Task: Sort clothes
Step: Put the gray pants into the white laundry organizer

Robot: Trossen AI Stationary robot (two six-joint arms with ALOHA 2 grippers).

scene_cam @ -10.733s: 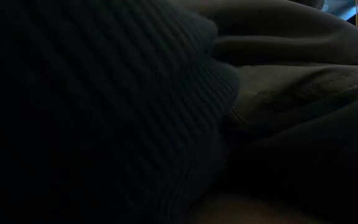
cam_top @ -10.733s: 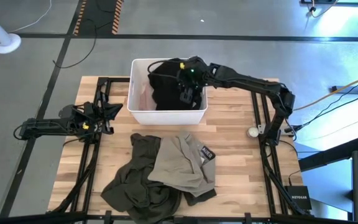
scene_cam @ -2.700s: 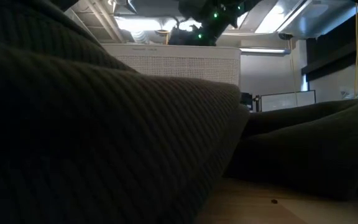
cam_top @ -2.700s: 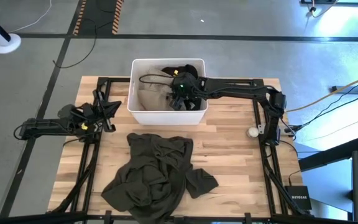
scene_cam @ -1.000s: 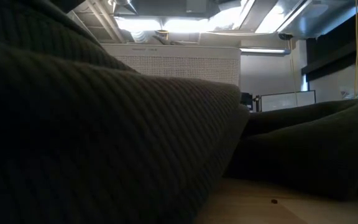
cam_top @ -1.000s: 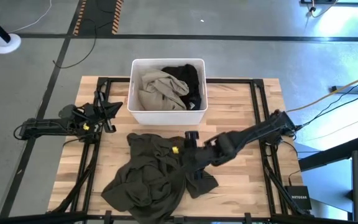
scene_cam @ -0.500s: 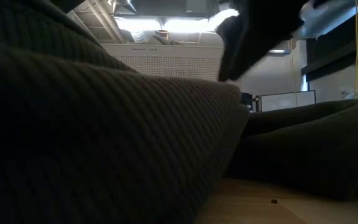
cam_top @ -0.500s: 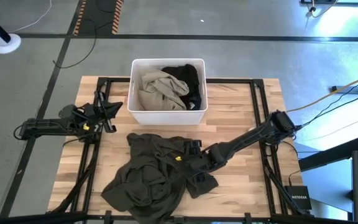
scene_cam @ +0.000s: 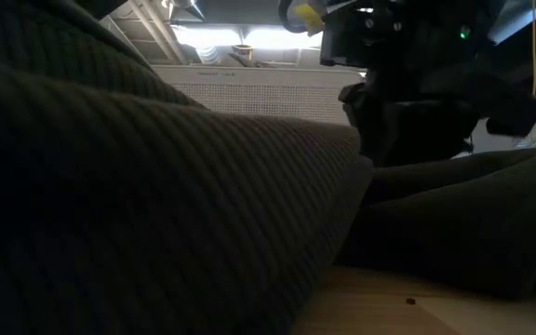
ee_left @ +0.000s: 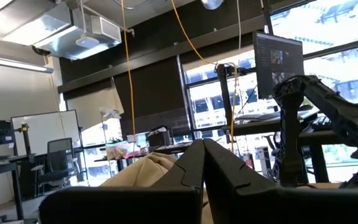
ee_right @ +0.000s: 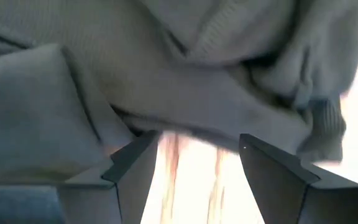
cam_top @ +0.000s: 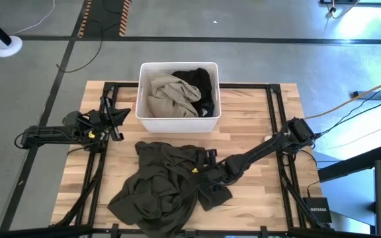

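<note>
A dark olive-green garment [cam_top: 157,188] lies crumpled on the near middle of the wooden table and fills the low view [scene_cam: 156,186]. My right gripper [cam_top: 199,174] is open, slanting down just over the garment's right part [ee_right: 197,81], with bare table showing between its fingers. I cannot tell whether it touches the fabric. A beige-khaki garment [cam_top: 167,96] and a black garment [cam_top: 200,82] lie in the white bin [cam_top: 141,92] at the far middle. My left gripper [cam_top: 119,114] waits shut at the table's left edge, with nothing in it [ee_left: 202,149].
The white bin stands at the table's far edge. A small white round object [cam_top: 268,139] lies near the right arm's base. Bare wood shows to the right of the olive garment and between it and the bin.
My right gripper has come down from above the table onto the right part of the olive garment, staying open. The garment has not moved.
</note>
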